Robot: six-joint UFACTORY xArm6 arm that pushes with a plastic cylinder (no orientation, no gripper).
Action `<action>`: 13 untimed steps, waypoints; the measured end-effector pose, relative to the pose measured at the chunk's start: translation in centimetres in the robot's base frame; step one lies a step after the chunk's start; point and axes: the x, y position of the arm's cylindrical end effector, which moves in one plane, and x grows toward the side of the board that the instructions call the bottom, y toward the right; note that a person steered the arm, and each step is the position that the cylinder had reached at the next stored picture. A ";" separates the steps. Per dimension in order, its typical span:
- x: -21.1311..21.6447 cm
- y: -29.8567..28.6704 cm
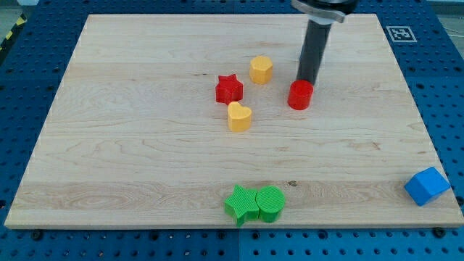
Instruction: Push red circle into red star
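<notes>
My tip (306,80), which has no jaws, touches the red circle (300,95); bare board separates it from the red star (229,88)

Illumination was bright, even and diffuse, apparently from overhead. The tabletop (145,159) showed no glare or hot spots; its wood grain was legible throughout. Shadows were short and soft: the red star (229,88) and the yellow heart (239,116) each cast only a faint dark rim at their bases. The rod was dark and lost surface detail; my tip (307,80) sat at 12 o'clock of the red circle (300,95), the contact indistinct. Focus was sharp across the frame. Slight perspective narrowing was noted toward 12 o'clock. Mild softness from low resolution.
</notes>
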 end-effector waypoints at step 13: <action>4.3 1.7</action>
